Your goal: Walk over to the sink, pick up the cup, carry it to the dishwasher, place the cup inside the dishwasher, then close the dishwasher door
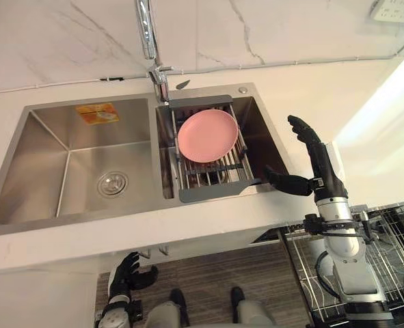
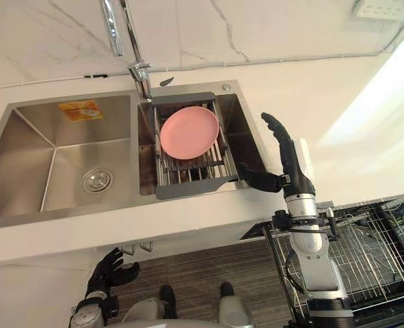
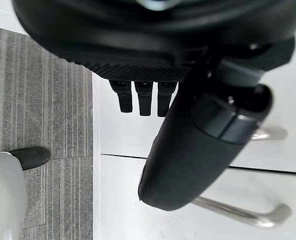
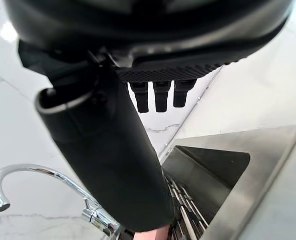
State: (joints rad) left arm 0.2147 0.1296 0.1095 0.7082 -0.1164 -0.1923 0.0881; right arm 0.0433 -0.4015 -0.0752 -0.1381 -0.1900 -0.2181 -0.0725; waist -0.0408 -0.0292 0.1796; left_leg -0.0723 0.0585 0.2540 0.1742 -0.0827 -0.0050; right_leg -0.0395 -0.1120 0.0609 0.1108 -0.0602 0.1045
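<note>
Right hand (image 1: 319, 167) hovers spread over the sink's (image 1: 51, 150) right edge, near the plate (image 1: 207, 135); left hand (image 1: 128, 273) hangs relaxed below the worktop (image 1: 290, 82)

The round plate (image 1: 208, 135) is pink, the slatted rack (image 1: 215, 191) dark grey, steel sink (image 1: 51, 157) silver with an orange sticker (image 1: 97, 113), marble wall (image 1: 65, 34) white, grey-veined.

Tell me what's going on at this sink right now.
The robot stands at the double sink with nothing in either hand. Its right hand is raised with straight fingers over the counter at the sink's right edge. The thumb is close to the drain rack in the right basin, where a pink plate lies. Its left hand hangs open below the counter's front edge. The dishwasher rack sits to the robot's right, below the counter. Nothing has been picked up yet.
</note>
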